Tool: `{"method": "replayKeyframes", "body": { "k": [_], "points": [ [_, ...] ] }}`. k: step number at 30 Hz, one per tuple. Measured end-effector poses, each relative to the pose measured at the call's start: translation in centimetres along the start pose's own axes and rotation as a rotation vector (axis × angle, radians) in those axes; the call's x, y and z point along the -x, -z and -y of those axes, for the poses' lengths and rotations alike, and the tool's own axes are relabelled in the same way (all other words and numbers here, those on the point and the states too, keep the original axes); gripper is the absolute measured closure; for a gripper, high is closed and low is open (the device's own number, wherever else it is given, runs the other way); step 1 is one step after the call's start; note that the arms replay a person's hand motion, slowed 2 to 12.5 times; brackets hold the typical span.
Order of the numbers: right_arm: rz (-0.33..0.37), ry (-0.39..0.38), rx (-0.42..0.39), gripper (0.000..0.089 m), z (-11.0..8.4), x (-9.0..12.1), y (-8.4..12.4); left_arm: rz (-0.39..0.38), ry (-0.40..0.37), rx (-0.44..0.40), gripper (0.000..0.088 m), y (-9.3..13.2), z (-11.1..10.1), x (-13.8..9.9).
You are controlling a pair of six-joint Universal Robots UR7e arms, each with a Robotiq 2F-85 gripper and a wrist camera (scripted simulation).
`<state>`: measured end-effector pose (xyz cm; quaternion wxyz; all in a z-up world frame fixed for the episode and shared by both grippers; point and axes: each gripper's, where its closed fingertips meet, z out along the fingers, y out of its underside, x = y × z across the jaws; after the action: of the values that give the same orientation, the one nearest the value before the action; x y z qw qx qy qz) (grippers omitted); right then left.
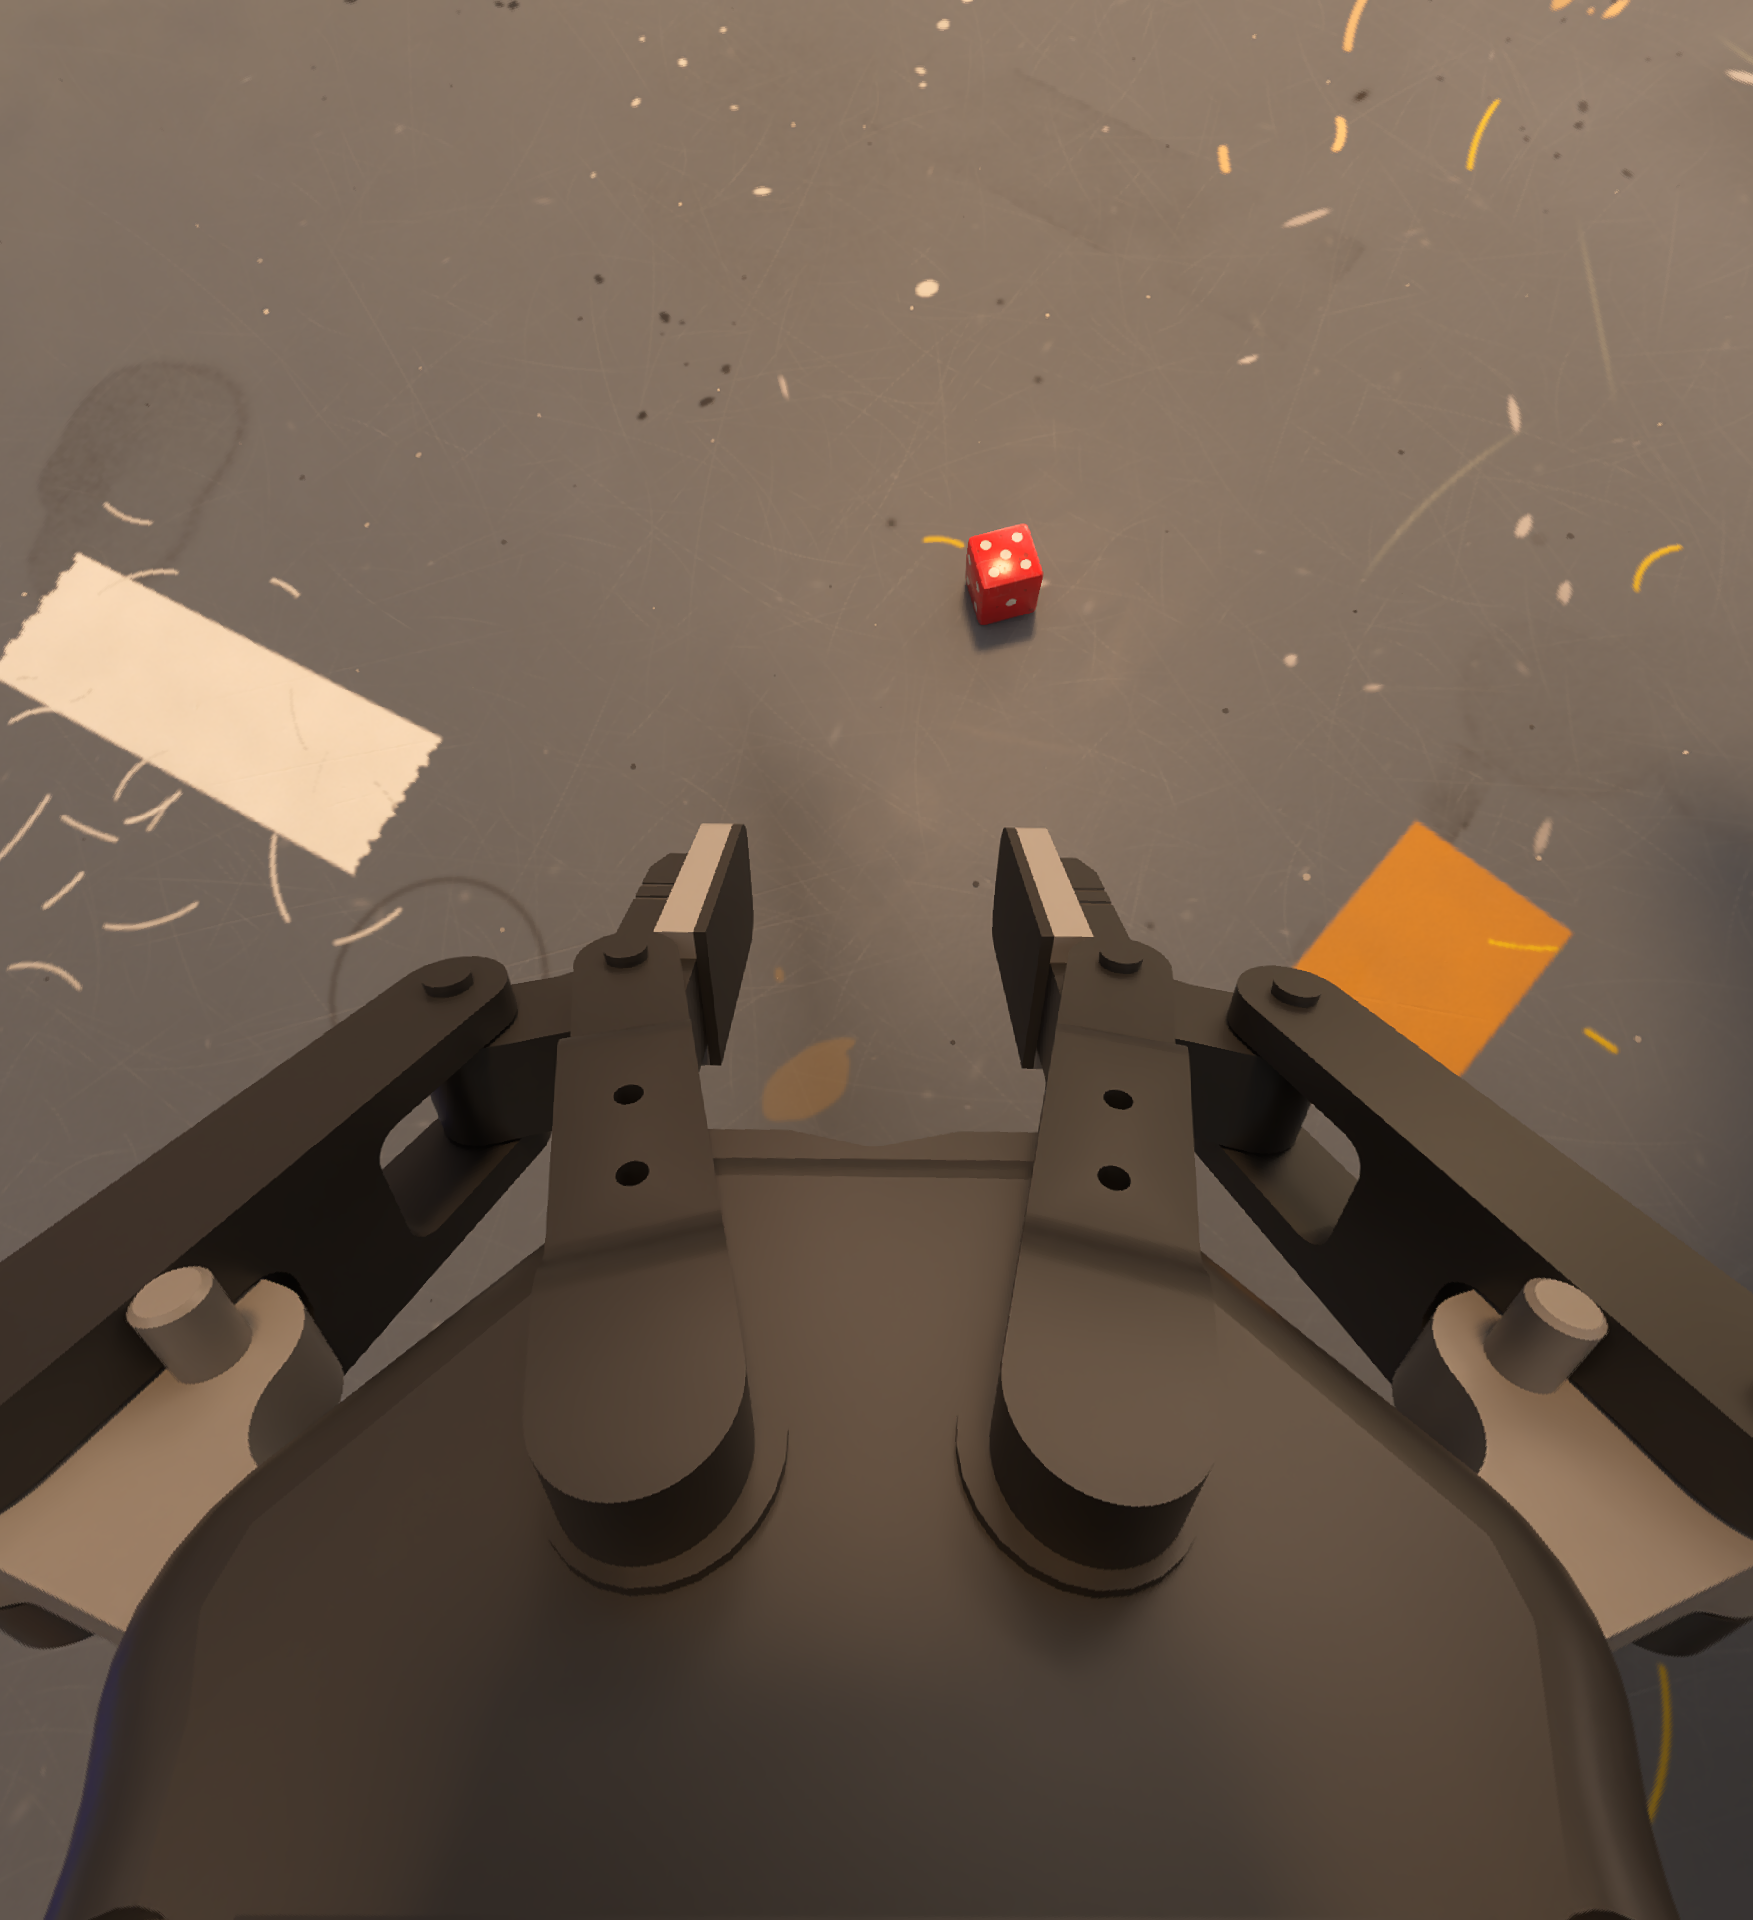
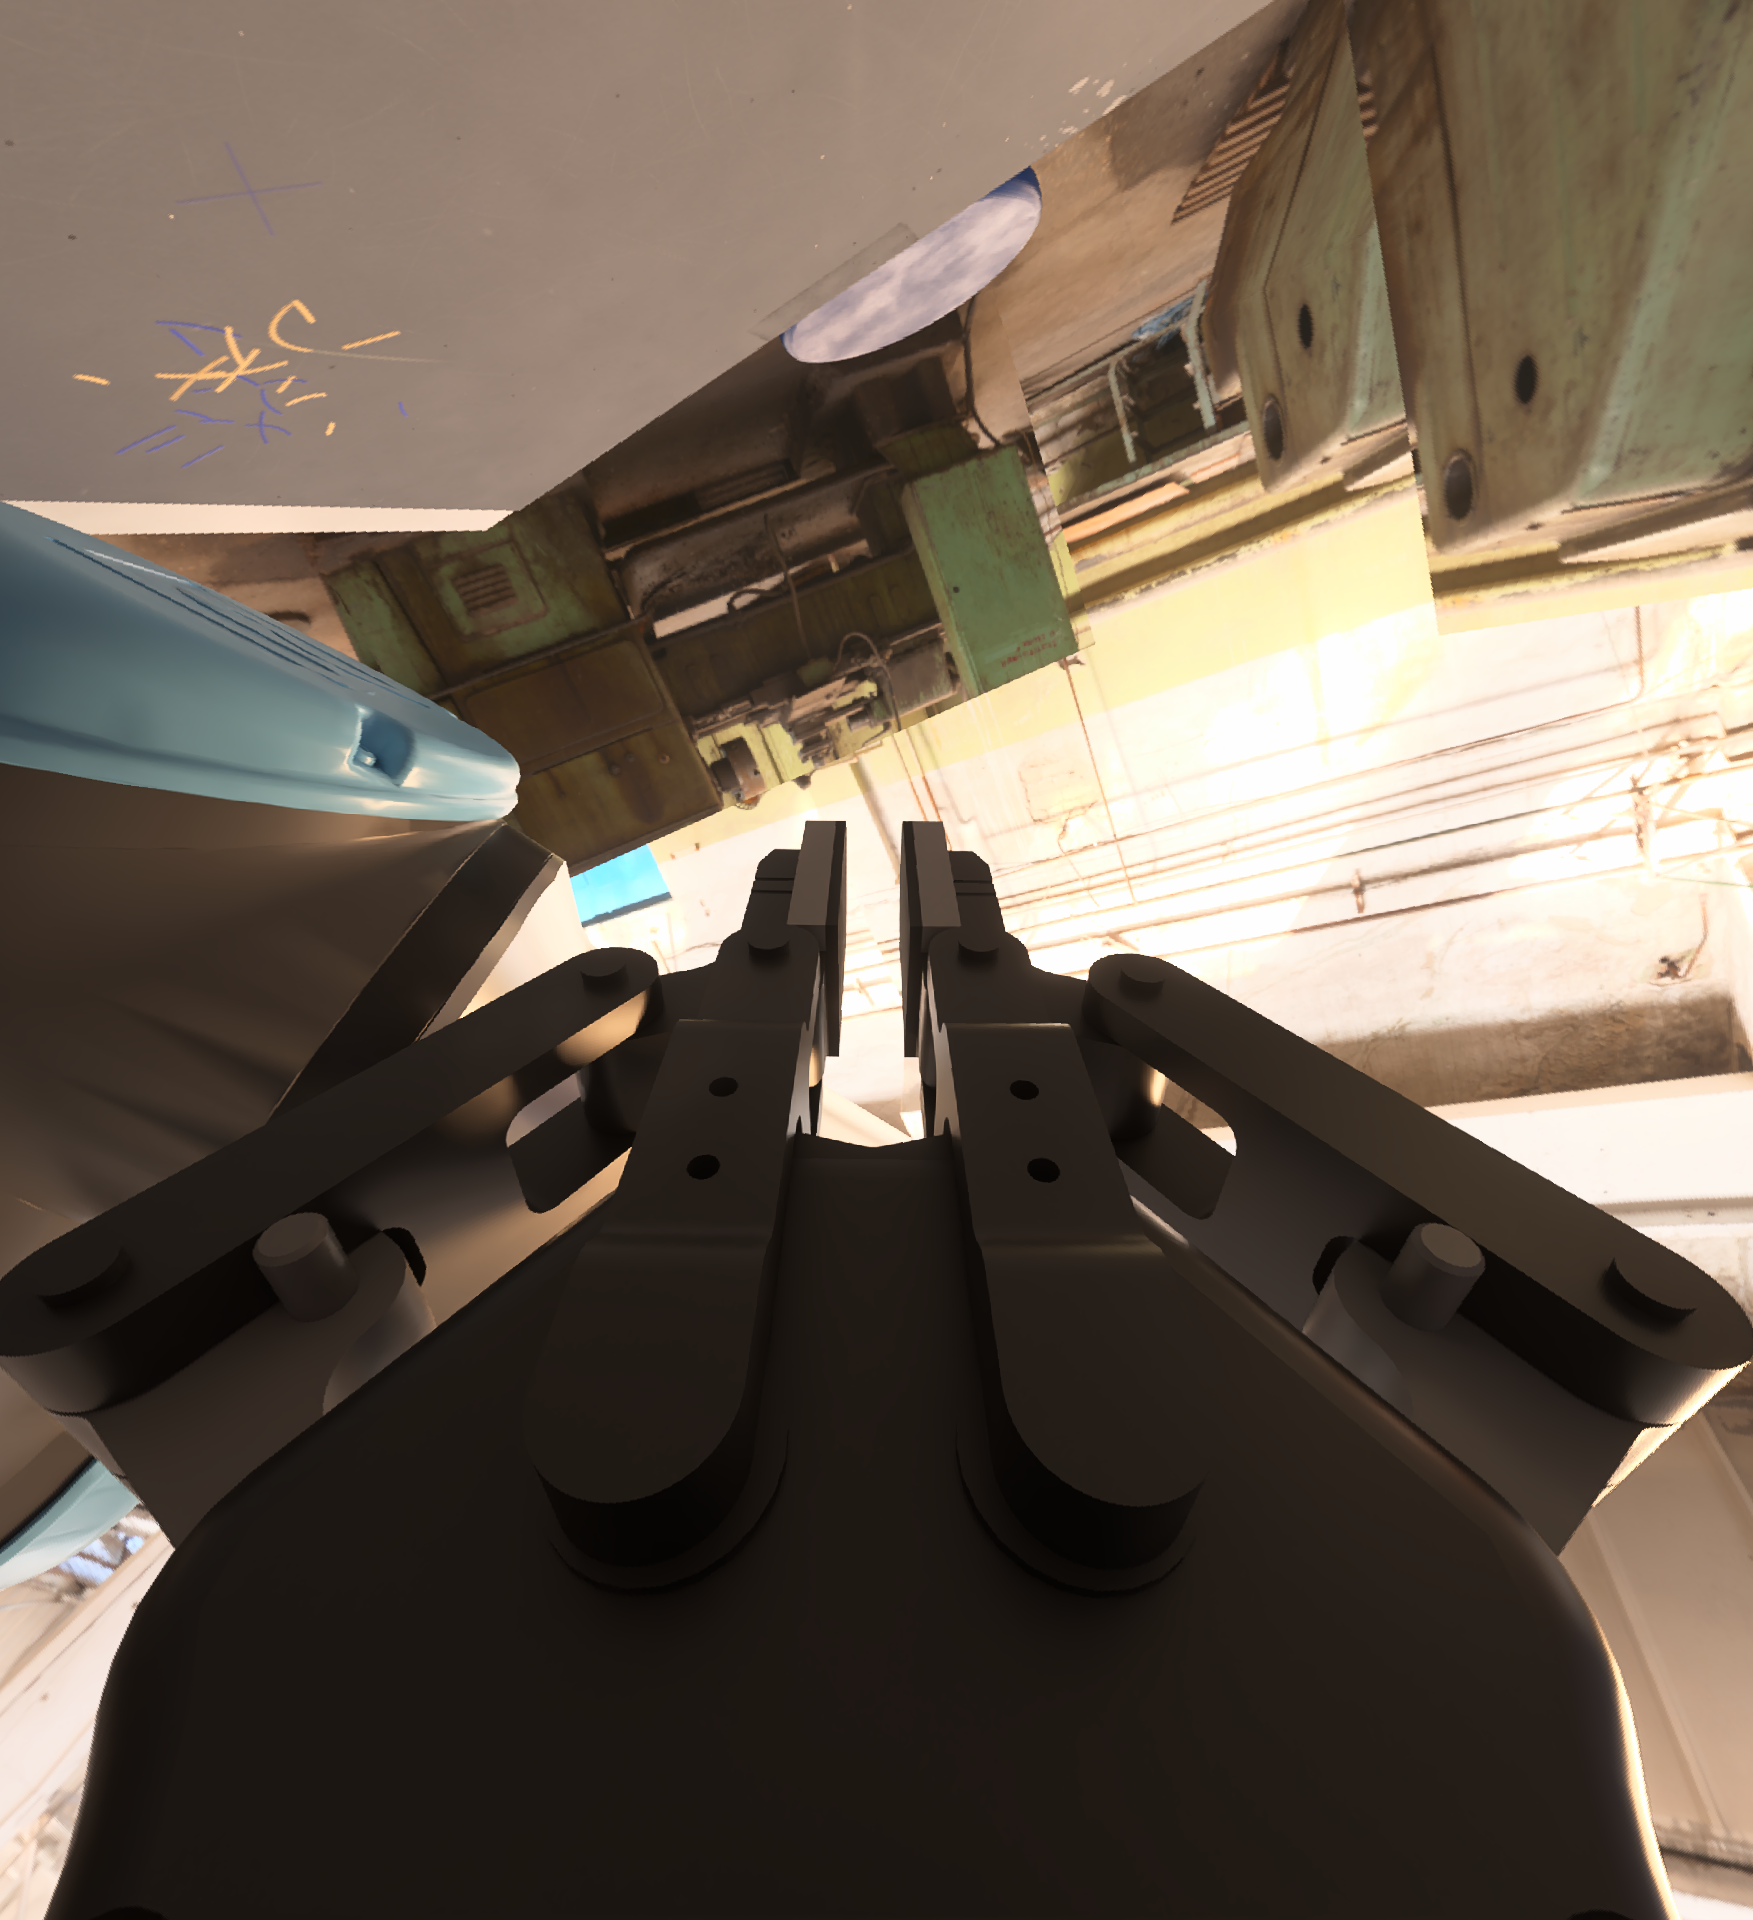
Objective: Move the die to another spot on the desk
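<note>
A small red die with white pips sits on the grey, scratched desk in the left wrist view. My left gripper is open and empty; it hovers above the desk, short of the die, which lies ahead and slightly right of the gap between the fingers. My right gripper points away from the work area, past the desk's edge. Its jaws stand nearly together with only a thin slit between them and nothing held. The die is not in the right wrist view.
A white strip of tape lies flat on the desk to the left of my left gripper, and an orange patch lies flat to its right. A blue and grey arm housing is close on the left of my right gripper.
</note>
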<state>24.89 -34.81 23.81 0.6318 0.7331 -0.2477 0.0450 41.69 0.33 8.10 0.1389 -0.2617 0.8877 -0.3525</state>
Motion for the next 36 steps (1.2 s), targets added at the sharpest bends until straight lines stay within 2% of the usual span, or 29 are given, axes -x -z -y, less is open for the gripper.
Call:
{"method": "replayKeyframes", "body": {
  "k": [36],
  "points": [
    [-0.005,-0.006,0.003,0.0698,0.01,0.08,-0.23,-0.007,0.003,-0.004,0.0452,-0.27,0.09,-0.43]
  ]
}}
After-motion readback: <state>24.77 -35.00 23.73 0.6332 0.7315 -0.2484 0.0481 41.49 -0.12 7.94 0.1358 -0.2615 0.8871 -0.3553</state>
